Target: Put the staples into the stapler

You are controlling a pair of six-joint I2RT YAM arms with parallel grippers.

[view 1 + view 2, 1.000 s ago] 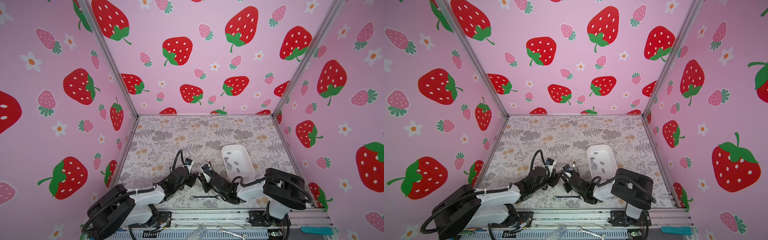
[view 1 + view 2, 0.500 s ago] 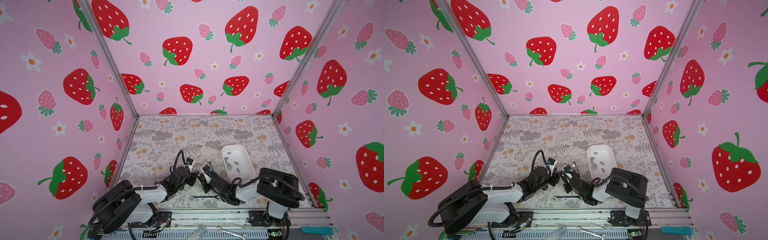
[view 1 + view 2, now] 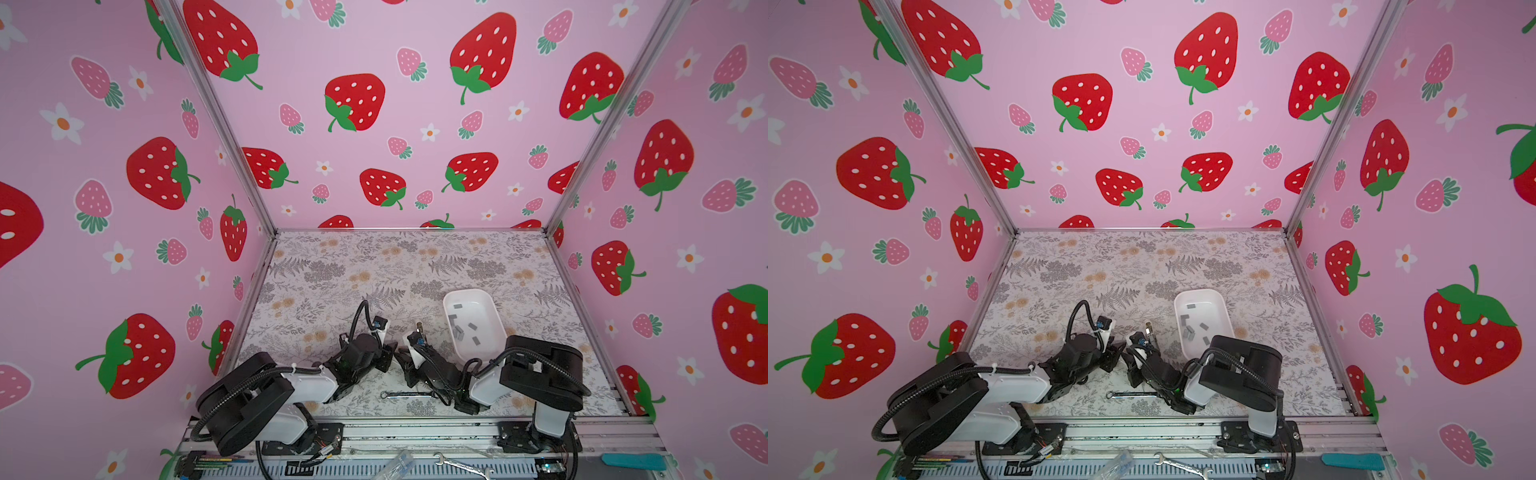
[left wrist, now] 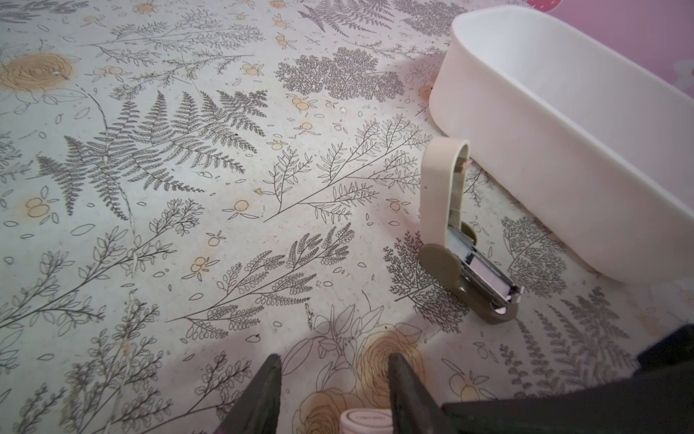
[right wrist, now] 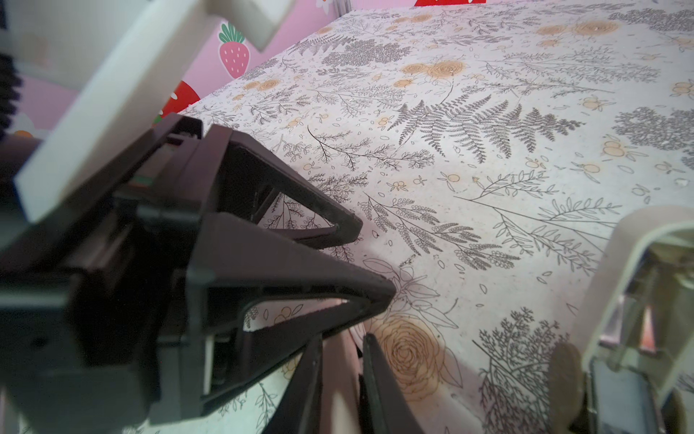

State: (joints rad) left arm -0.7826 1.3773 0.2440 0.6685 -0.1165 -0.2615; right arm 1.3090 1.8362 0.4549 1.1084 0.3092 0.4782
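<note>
A beige and olive stapler stands hinged open beside the white tray, its metal channel bare; it also shows in the right wrist view. Several grey staples lie in the tray in both top views. Near the table's front middle the two grippers meet tip to tip. My right gripper is shut on a pink round-ended object. My left gripper stands open around that object's end, which touches one finger only. The left fingers show large in the right wrist view.
A silver wrench lies on the floral mat in front of the grippers, near the front rail. Pink strawberry walls close in the left, right and back sides. Another wrench and a blue tool lie outside, below the rail.
The left arm's elbow has swung a little toward the middle and its jaws have drawn in slightly. The right gripper has stayed where it was, still shut on the pink object.
</note>
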